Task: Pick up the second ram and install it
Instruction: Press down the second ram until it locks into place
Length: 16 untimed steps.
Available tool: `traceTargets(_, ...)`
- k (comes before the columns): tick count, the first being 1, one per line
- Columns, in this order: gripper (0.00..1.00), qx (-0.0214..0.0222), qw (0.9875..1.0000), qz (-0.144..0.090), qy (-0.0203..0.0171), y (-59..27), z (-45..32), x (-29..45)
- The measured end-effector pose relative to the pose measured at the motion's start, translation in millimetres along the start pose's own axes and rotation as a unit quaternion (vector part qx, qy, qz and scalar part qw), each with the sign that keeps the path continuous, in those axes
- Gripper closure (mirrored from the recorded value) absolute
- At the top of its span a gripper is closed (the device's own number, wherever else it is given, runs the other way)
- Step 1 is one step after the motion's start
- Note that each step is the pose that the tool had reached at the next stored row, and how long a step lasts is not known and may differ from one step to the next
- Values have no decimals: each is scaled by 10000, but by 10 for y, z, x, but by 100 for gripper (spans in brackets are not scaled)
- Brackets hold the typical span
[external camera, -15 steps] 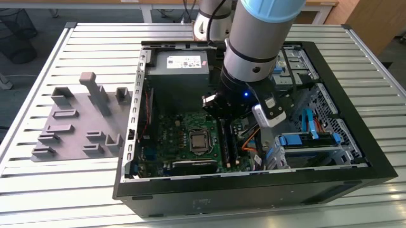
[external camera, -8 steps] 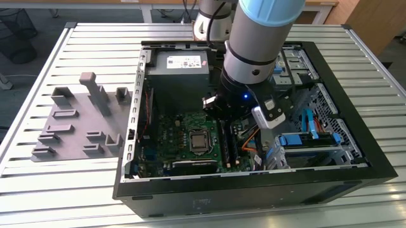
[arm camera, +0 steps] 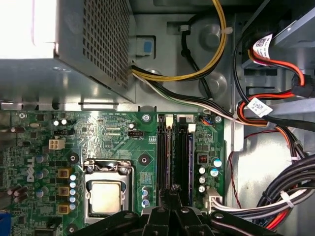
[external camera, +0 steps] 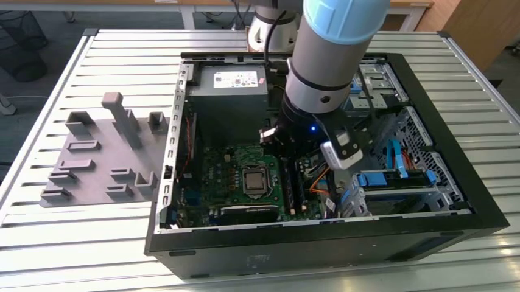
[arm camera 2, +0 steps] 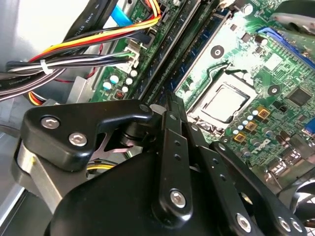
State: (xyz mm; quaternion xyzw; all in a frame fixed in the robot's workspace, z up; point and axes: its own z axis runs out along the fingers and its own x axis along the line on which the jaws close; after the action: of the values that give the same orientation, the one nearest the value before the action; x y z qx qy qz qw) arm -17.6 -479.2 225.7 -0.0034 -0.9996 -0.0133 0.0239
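Second ram (arm camera: 190, 157) stands seated in the motherboard memory slots (arm camera: 162, 157), just beside the CPU socket (arm camera: 106, 195), inside the open PC case (external camera: 455, 228). Gripper (arm camera: 173, 192) sits right over the slots' far end, fingers (arm camera 2: 173, 123) closed together, nothing between them visible. Power supply (external camera: 228, 91) is beyond the board; gray fixture plate (external camera: 89, 164) lies on the table, at the exterior view's left.

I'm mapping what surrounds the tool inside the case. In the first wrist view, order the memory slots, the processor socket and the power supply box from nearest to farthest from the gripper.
1. Memory slots, directly ahead of the gripper.
2. Processor socket, off to one side on the board.
3. Power supply box, beyond the board's far edge.
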Motion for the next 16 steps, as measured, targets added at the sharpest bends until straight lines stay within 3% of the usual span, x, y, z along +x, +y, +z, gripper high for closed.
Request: traceTargets(16,89,0,10000,0,2,-5,104,-4)
